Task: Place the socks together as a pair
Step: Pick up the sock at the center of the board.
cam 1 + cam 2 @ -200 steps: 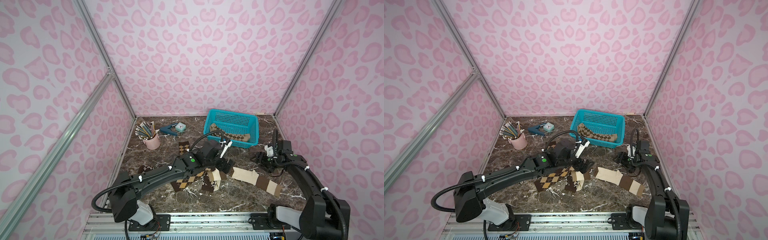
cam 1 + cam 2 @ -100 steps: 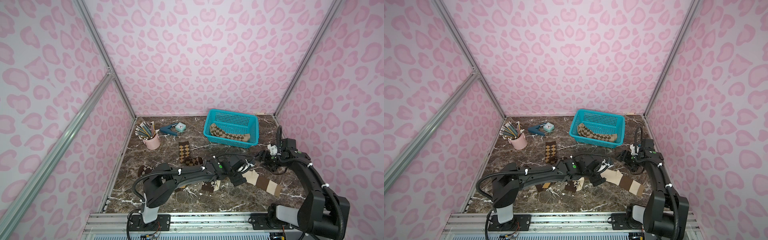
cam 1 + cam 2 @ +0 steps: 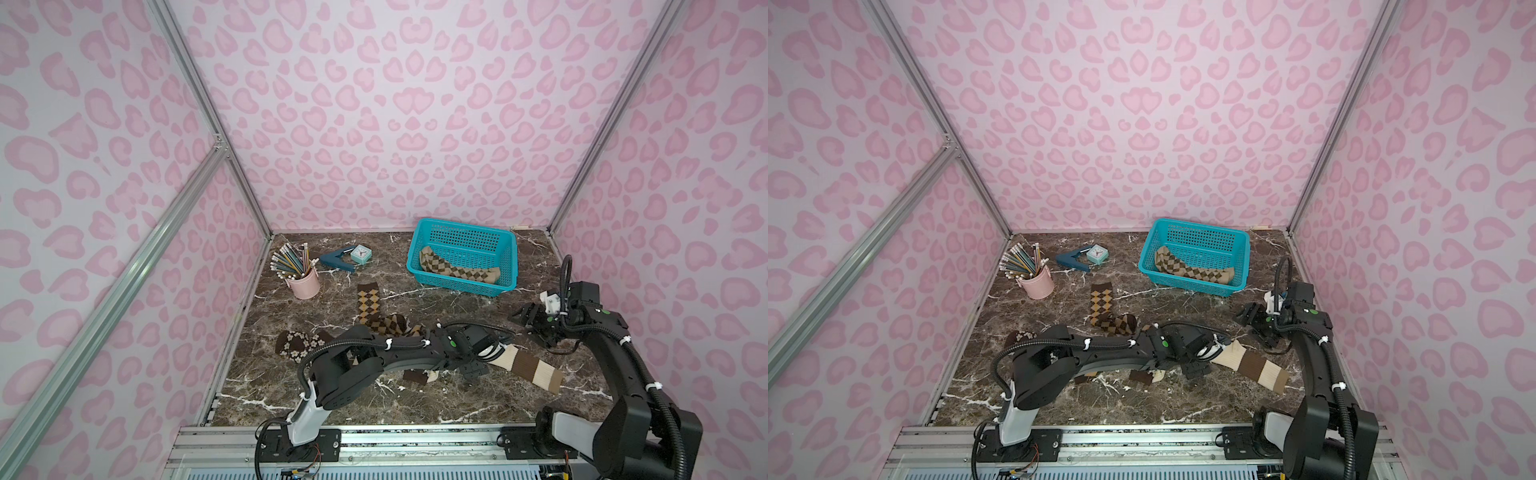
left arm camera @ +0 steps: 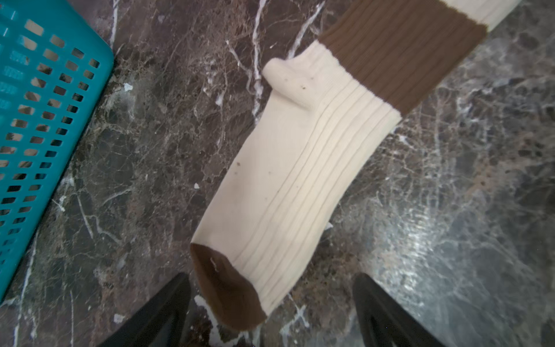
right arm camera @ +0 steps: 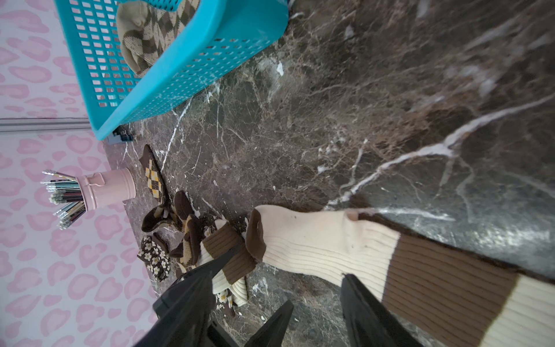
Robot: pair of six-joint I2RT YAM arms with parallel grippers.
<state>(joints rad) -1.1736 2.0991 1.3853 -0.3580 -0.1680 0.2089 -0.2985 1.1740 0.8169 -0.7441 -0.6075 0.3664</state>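
A cream-and-brown striped sock (image 4: 300,168) lay flat and straight, its brown toe between the spread jaws of the left gripper (image 4: 271,278). A second striped sock (image 5: 217,241) lay folded just behind that gripper. A bunched dark argyle sock (image 3: 370,303) and a floral sock (image 3: 297,347) lay farther back. A tan argyle sock (image 3: 457,272) lay in the basket (image 3: 465,226).

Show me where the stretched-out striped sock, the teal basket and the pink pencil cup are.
stretched-out striped sock (image 3: 527,368): in a top view, on its brown band.
teal basket (image 3: 457,284): in a top view, on its front wall.
pink pencil cup (image 3: 305,286): in a top view, on its side.
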